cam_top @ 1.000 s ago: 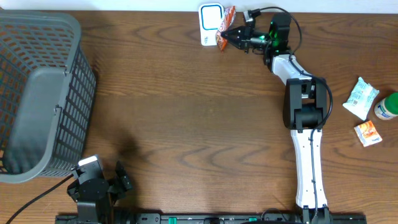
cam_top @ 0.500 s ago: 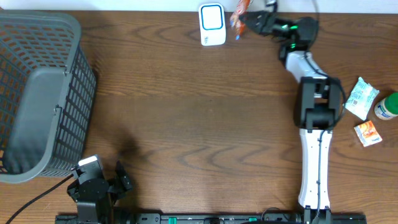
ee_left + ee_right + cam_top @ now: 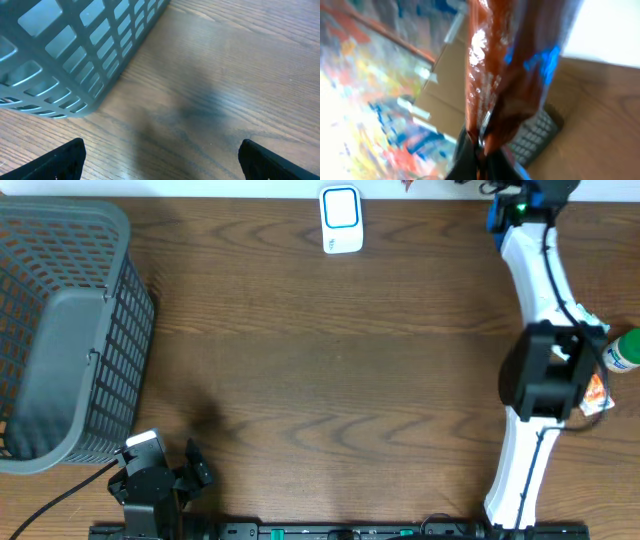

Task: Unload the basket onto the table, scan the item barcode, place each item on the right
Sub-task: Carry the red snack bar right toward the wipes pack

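Looking across the wooden counter [image 3: 300,380], I saw the right arm [image 3: 545,370] stretched out to the far edge. The right end effector [image 3: 479,156] was pinched tight on the lower end of a glossy red-brown snack packet [image 3: 510,65] with blue marks. The snack packet stood up from the closed jaws, held clear of the wood. From overhead only a sliver of its red showed at the very top edge, to the right of the white scanner [image 3: 341,220] and well apart from it. The left end effector [image 3: 160,162] sat low at the near-left side, its jaws spread wide and holding nothing, close to the grey mesh basket [image 3: 60,330]. By the right edge lay a white packet [image 3: 592,328], a green bottle [image 3: 622,352] and an orange packet [image 3: 597,393], the last partly hidden under the arm.
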Tool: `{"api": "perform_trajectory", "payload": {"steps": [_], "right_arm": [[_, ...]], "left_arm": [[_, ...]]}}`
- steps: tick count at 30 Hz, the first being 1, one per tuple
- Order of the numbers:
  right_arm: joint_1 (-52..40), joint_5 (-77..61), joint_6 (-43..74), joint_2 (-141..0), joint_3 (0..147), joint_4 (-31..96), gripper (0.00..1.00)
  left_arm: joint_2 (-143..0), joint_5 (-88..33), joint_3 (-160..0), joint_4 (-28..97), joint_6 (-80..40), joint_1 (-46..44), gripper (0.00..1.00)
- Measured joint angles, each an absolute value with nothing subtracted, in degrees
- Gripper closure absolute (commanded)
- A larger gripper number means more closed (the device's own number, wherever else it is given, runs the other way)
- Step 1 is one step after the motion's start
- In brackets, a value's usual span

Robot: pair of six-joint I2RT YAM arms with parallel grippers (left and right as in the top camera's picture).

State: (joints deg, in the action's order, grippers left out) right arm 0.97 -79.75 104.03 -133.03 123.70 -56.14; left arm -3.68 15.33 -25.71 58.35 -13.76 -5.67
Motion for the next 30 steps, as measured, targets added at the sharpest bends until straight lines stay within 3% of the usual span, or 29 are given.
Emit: {"api": "perform_trajectory", "payload": {"steps": [3, 5, 7, 10, 15, 20, 25, 30], "right_arm": [[0.7, -77.8, 96.0, -126.7, 123.8, -37.4, 0.98], [0.4, -71.9, 83.6, -121.5, 124.5, -10.7, 0.98], [-0.2, -60.3, 71.9, -116.9, 124.8, 13.4, 0.99], [-2.2, -35.6, 56.9, -112.5, 124.7, 35.8, 0.99], [-6.9, 2.1, 39.7, -111.3, 124.6, 52.9, 0.99], [-4.8, 25.6, 35.2, -111.4, 123.6, 65.1, 0.99], [3.2, 33.6, 34.3, -111.4, 120.4, 67.1, 0.99], [9.4, 32.8, 34.0, -111.5, 112.1, 63.0, 0.99]], "left_arm": [[-3.7, 15.3, -25.7, 58.3, -13.8, -5.7, 0.02], [-3.7, 15.3, -25.7, 58.3, -13.8, -5.7, 0.02], [-3.7, 15.3, -25.7, 58.4, -13.8, -5.7, 0.02], [-3.7, 15.3, -25.7, 58.3, -13.8, -5.7, 0.02], [-3.7, 15.3, -25.7, 58.4, -13.8, -5.7, 0.02], [-3.7, 15.3, -25.7, 58.3, -13.8, -5.7, 0.02], [-3.7, 15.3, -25.7, 58.4, -13.8, -5.7, 0.02], [-3.7, 15.3, -25.7, 58.3, -13.8, -5.7, 0.02]]}}
